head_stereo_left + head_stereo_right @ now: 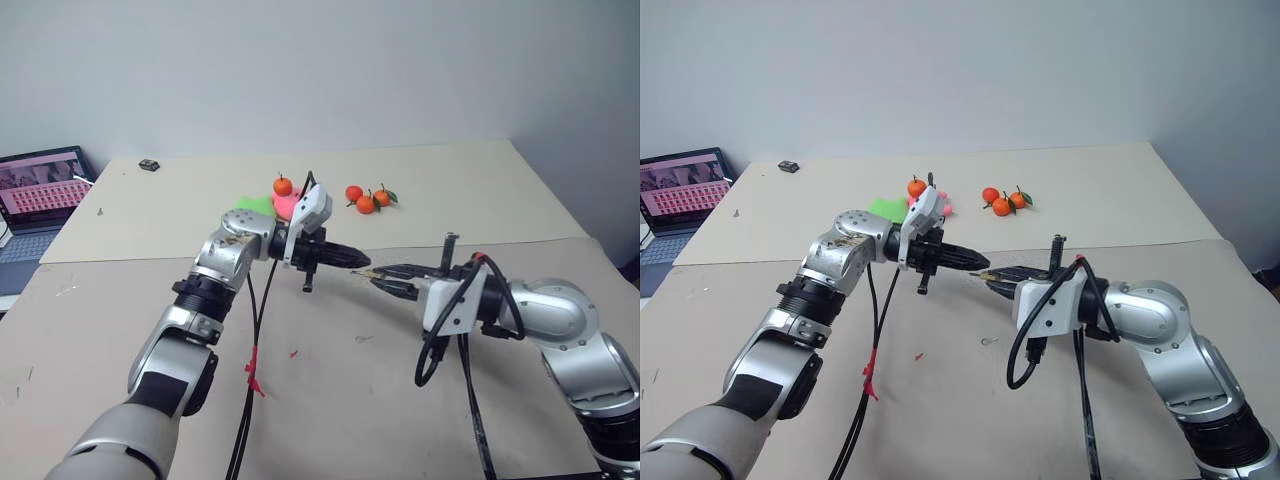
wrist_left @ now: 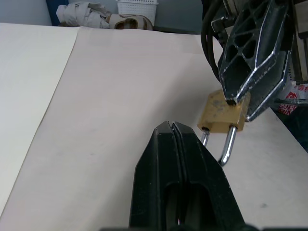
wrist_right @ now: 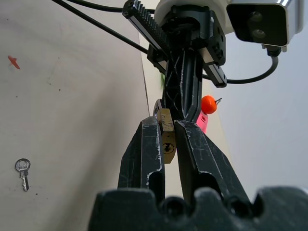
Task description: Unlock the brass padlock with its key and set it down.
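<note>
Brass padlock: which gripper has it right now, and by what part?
The right gripper clamps the brass padlock by its body. The left gripper is shut at the shackle; whether it grips it cannot be told.

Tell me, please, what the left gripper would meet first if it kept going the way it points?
Most likely the brass padlock held in the right gripper; the left gripper already sits at its shackle, closed.

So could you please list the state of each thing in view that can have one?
Padlock: held off the table between the right gripper's fingers, shackle in the body, no key in the keyhole.
Right gripper: shut on the padlock.
Left gripper: fingers shut, at the shackle.
Key: lying flat on the table, untouched.
Laptop: open, screen lit.
</note>
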{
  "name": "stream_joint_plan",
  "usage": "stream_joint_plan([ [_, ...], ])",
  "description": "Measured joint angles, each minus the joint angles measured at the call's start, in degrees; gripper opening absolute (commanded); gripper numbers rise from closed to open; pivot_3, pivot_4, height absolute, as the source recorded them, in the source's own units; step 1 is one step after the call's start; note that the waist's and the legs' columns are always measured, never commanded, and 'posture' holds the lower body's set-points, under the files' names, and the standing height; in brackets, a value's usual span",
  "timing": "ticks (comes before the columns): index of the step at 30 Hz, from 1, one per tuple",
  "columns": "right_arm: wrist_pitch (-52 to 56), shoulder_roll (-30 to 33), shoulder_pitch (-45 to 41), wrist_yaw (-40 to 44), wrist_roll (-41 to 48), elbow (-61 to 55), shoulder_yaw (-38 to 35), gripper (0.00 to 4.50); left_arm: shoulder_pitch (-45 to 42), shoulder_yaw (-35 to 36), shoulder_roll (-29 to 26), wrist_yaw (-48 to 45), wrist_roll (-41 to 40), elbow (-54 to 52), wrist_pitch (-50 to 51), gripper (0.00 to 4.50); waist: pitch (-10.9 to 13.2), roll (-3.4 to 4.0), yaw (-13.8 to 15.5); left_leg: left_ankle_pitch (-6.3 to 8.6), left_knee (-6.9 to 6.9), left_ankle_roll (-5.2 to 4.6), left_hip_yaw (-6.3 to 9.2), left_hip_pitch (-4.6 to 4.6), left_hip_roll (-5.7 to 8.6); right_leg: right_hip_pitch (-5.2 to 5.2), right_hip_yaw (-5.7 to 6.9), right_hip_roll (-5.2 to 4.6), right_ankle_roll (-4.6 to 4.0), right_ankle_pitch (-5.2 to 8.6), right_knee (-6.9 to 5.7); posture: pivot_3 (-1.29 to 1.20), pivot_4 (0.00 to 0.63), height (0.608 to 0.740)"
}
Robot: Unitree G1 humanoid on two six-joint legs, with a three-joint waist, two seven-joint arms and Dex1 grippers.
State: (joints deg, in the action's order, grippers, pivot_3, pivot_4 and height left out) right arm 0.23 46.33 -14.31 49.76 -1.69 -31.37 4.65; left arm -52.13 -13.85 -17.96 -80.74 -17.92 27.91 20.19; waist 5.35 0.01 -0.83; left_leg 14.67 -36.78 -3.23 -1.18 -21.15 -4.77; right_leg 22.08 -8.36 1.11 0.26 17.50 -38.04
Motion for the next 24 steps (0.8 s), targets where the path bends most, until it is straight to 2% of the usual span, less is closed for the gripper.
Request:
stream_joint_plan([
  [24, -6.5, 1.2, -2.2, -1.2, -3.7, 7.7, -1.2, 0.21, 1.6, -0.4, -2.5, 0.3, 0.4, -2.7, 2.5, 0.05, 0.0, -0.01, 0.0, 0.01, -0.01, -0.01, 0.00, 0.00, 0.00, 0.01, 0.00, 0.00, -0.02, -0.01, 0.00, 0.00, 0.150, 0.661],
])
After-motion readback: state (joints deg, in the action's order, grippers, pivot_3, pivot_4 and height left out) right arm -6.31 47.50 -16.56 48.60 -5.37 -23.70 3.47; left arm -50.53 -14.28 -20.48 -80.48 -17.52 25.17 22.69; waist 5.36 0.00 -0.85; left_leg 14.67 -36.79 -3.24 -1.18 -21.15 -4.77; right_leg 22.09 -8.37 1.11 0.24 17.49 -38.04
